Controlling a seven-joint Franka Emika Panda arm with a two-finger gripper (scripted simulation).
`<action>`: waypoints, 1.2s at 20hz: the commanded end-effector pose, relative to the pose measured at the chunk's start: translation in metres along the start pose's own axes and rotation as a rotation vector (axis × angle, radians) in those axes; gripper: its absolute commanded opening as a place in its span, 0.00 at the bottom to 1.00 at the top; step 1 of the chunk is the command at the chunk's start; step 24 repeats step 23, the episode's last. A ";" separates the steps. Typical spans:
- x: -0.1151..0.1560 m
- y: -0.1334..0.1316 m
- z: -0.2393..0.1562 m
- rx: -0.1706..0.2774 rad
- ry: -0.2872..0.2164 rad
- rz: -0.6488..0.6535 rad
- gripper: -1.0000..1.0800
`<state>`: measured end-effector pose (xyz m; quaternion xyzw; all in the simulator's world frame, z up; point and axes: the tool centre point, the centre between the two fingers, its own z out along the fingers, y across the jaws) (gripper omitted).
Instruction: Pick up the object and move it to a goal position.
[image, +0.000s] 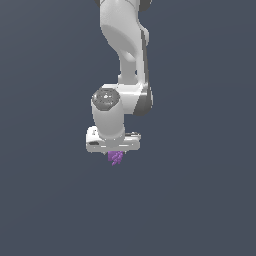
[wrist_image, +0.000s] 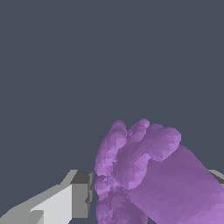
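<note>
Beneath the white gripper (image: 115, 152), the purple object (image: 116, 158) is seen lodged between the jaws, which appear pinched on it. The transport step is judged to be in hand. No goal marker is shown, so a steady carry with the grip kept firm is called for.

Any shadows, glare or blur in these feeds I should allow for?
Exterior view: flat, even light, no cast shadows, only soft highlights on the white gripper. Wrist view: sharp, but the lumpy purple faceted object looms large and covers one finger.
</note>
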<state>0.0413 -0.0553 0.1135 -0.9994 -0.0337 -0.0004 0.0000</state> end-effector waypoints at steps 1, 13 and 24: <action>0.012 0.011 -0.013 0.000 -0.001 0.000 0.00; 0.051 0.047 -0.055 0.000 -0.001 0.000 0.00; 0.060 0.055 -0.063 0.000 -0.001 0.000 0.00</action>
